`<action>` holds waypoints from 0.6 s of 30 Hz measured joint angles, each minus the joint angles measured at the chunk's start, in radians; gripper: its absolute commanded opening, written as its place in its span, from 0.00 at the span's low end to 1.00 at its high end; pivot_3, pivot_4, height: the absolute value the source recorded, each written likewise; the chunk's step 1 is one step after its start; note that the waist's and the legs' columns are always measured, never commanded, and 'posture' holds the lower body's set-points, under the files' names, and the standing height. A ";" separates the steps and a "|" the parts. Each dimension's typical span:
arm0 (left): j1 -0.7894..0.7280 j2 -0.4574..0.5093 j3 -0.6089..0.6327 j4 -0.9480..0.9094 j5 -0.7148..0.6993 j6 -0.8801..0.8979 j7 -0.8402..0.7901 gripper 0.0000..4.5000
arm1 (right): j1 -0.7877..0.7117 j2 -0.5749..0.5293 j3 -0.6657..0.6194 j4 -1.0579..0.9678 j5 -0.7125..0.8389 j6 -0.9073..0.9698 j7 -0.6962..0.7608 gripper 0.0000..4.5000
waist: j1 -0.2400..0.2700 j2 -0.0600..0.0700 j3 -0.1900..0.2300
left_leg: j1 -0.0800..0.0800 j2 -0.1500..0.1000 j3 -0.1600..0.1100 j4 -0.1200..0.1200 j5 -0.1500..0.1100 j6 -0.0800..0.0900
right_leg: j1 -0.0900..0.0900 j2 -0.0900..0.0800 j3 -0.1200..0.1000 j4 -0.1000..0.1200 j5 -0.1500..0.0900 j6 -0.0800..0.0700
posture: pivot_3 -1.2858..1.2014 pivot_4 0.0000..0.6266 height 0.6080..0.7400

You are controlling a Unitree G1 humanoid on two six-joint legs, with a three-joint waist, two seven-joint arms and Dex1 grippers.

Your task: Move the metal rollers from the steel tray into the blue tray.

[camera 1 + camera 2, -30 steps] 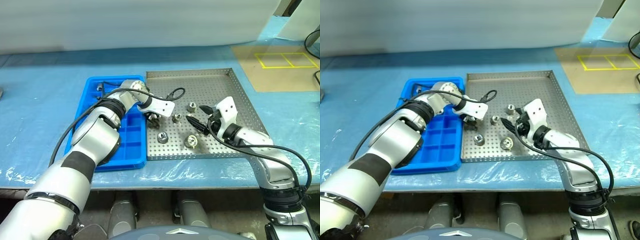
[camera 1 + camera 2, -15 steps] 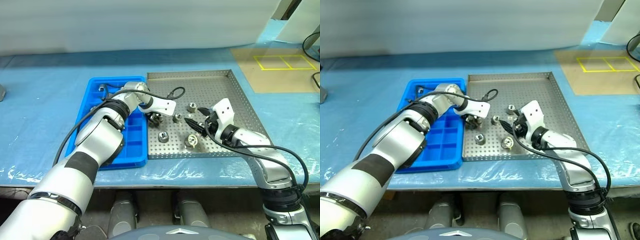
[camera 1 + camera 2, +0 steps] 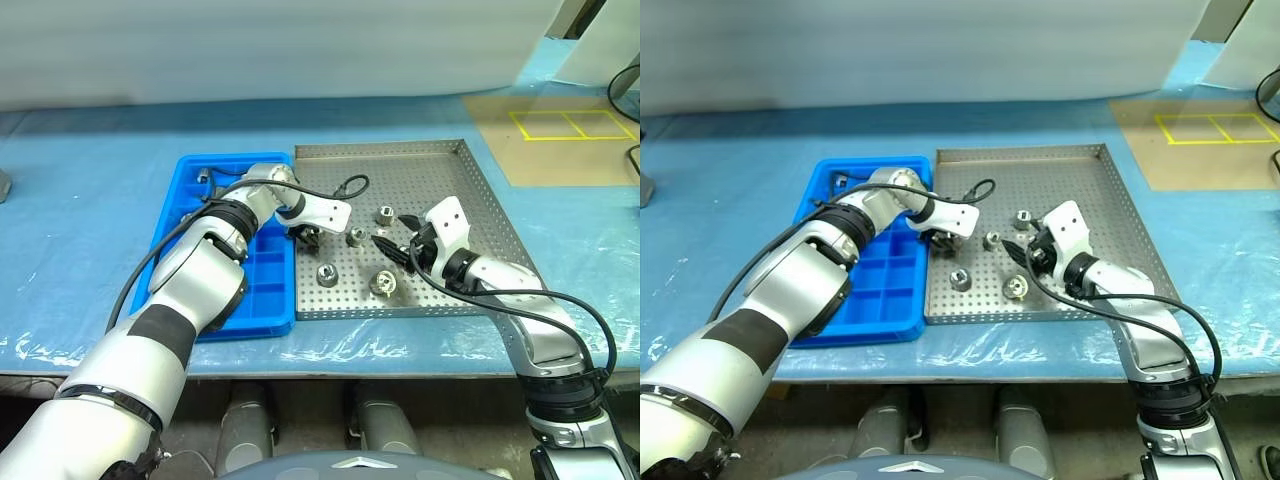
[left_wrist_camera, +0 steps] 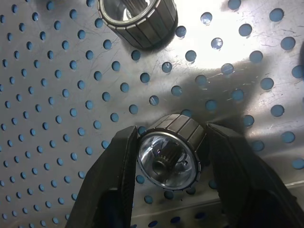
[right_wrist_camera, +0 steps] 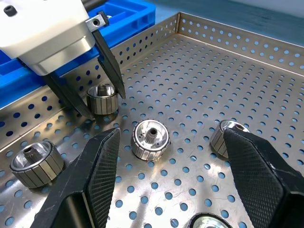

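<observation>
The left hand (image 4: 166,156) has just closed onto a roller (image 4: 172,151) still resting on the steel tray (image 3: 440,160), ready to lift; the right hand (image 5: 168,156) hangs wide open, empty.

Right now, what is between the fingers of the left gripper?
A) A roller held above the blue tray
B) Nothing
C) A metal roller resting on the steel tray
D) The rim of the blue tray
C: the left gripper has its fingers on both sides of a metal roller that rests on the perforated steel tray.

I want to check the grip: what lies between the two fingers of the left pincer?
One metal roller, resting on the steel tray, sits between the left pincer's fingers, seen in the left wrist view.
</observation>
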 measured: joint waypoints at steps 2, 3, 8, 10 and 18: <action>0.008 0.008 0.028 -0.005 -0.027 -0.001 -0.028 0.42 | 0.000 0.002 0.000 0.000 0.000 0.000 -0.002 0.80 | -0.001 0.000 0.000 | 0.000 0.000 0.000 -0.001 0.000 0.000 | 0.000 0.000 0.000 -0.001 0.000 0.000 | 0.34 0.24 1.00; 0.021 0.013 0.060 -0.014 -0.062 -0.010 -0.066 0.42 | 0.000 0.004 0.000 0.000 0.000 -0.001 -0.002 0.80 | -0.001 0.000 0.000 | 0.000 0.000 0.000 -0.002 0.000 0.000 | -0.001 0.000 0.000 -0.001 0.001 -0.001 | 0.34 0.24 1.00; 0.079 0.060 0.206 -0.117 -0.258 0.007 -0.288 0.42 | -0.005 0.011 0.000 0.002 0.004 -0.001 0.003 0.80 | 0.000 0.000 0.000 | -0.013 0.000 0.001 -0.004 0.001 0.000 | -0.014 0.000 0.000 -0.001 0.003 -0.005 | 0.36 0.24 1.00; 0.098 0.107 0.248 -0.194 -0.308 0.043 -0.317 0.42 | -0.027 0.018 0.002 0.011 0.007 -0.002 0.016 0.80 | -0.001 0.000 0.000 | -0.015 0.000 0.002 -0.004 0.001 0.002 | -0.018 0.000 0.000 0.001 0.003 -0.005 | 0.37 0.24 1.00; 0.337 0.305 0.387 -0.622 -0.447 0.329 -0.260 0.42 | -0.217 0.013 0.041 0.119 0.035 -0.031 0.151 0.80 | 0.004 0.001 0.001 | -0.012 0.002 0.003 -0.005 0.002 -0.003 | -0.017 0.000 0.000 0.003 0.003 -0.005 | 0.46 0.24 1.00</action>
